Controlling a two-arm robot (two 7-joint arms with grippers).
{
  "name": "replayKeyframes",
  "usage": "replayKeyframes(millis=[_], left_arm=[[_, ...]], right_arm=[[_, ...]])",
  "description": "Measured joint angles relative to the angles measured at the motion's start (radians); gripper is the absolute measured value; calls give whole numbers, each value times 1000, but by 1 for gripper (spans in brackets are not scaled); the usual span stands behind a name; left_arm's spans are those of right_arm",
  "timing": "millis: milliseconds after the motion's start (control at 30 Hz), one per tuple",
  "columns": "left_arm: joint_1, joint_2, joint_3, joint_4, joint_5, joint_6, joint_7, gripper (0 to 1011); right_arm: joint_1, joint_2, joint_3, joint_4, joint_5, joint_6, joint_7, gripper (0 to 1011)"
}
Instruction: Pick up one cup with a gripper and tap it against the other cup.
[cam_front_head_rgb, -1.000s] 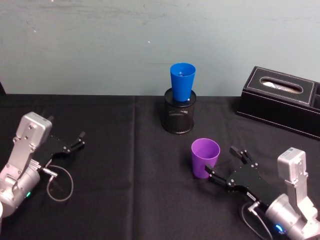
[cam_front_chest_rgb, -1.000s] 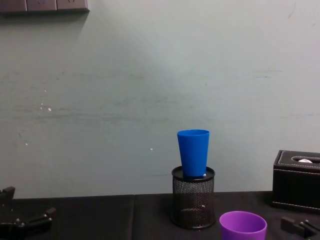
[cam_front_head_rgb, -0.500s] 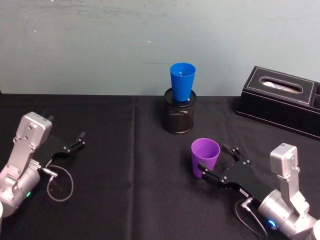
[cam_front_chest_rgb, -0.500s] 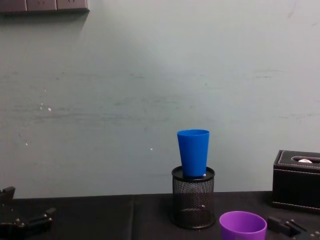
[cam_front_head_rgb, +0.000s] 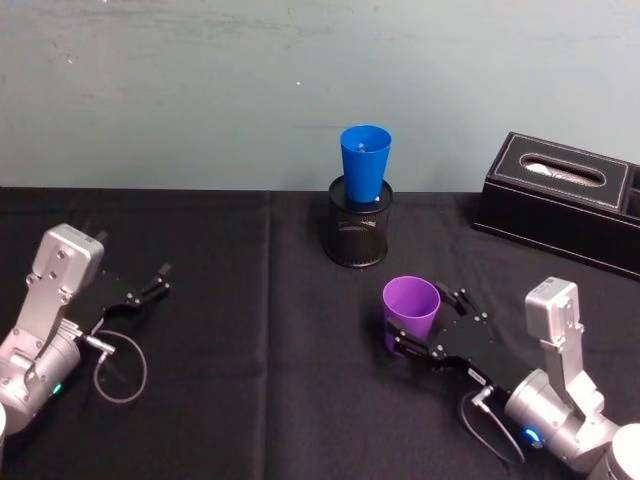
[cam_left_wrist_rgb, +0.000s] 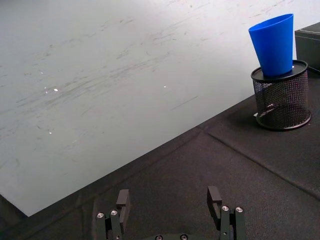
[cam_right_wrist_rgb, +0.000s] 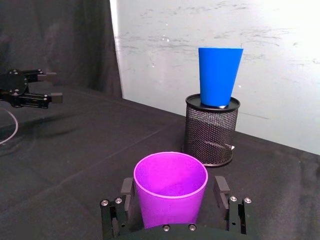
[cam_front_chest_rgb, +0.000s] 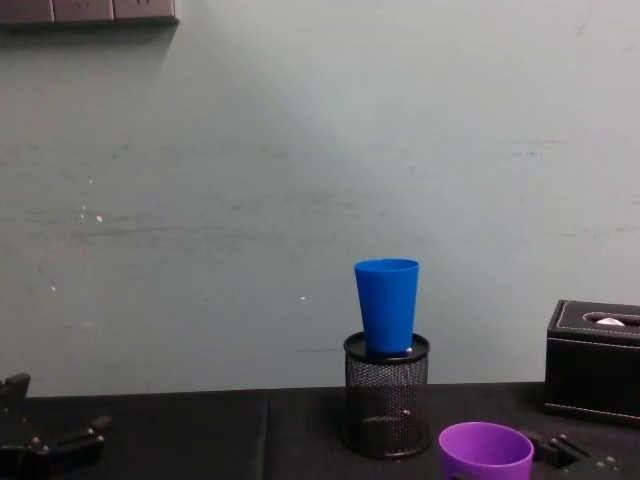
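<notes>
purple cup (cam_front_head_rgb: 411, 306) | blue cup (cam_front_head_rgb: 364, 162) | black mesh holder (cam_front_head_rgb: 358, 240) | black tablecloth (cam_front_head_rgb: 250, 330) | black box (cam_front_head_rgb: 560, 215), white stitching

Your table (cam_front_head_rgb: 250, 420) is covered by a black cloth (cam_front_head_rgb: 210, 250). A fold line (cam_front_head_rgb: 270, 260) runs front to back, left of centre. You have three things standing on it:
- Mesh holder (cam_front_head_rgb: 358, 235): upright, back centre, near the wall (cam_front_head_rgb: 150, 90).
- Purple cup (cam_front_head_rgb: 410, 310): upright, mouth up, in front of the holder and a little to its right, apart from it.
- Black box (cam_front_head_rgb: 560, 205): back right, set at an angle, well apart from both.

A cable loop (cam_front_head_rgb: 120, 368) hangs from your left arm at front left.
</notes>
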Motion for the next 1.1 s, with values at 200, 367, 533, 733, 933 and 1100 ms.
replayKeyframes(millis=[200,367,533,733,933,1100], left_arm=[[0,0,0,0,0,0,0,1011],[0,0,0,0,0,0,0,1011],[0,0,0,0,0,0,0,1011],[0,0,0,0,0,0,0,1011],[0,0,0,0,0,0,0,1011],[0,0,0,0,0,0,0,1011]], right_arm=[[22,-15,0,26,-16,-5,10,1004],[37,-25,-1,42,-23,-7,16,1004],[42,-29,-1,49,-24,-8,22,1004],[41,-28,-2,48,-24,-8,22,1004],[40,-27,-2,47,-24,-8,21,1004],[40,-27,-2,46,-23,-8,20,913]])
